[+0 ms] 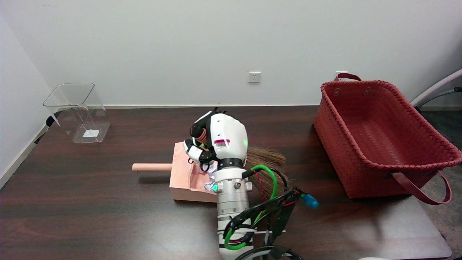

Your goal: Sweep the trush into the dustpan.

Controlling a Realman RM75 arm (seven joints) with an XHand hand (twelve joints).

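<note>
My right hand (216, 142) hovers over the wooden dustpan (182, 180), whose round handle (151, 167) points left and whose mouth faces right. The fingers (196, 150) are curled in above the pan's far side. A straw broom (267, 160) sticks out from under the hand to the right, bristles fanned on the table; its handle is hidden by the hand, which seems to grip it. Crumpled white paper trash (210, 178) lies inside the pan's mouth, partly covered by my wrist.
A large red woven basket (382, 133) with strap handles stands at the right. A clear plastic container (77, 112) sits at the far left corner. Cables (267, 209) hang off my forearm near the front edge. The dark table (90, 209) runs to the wall.
</note>
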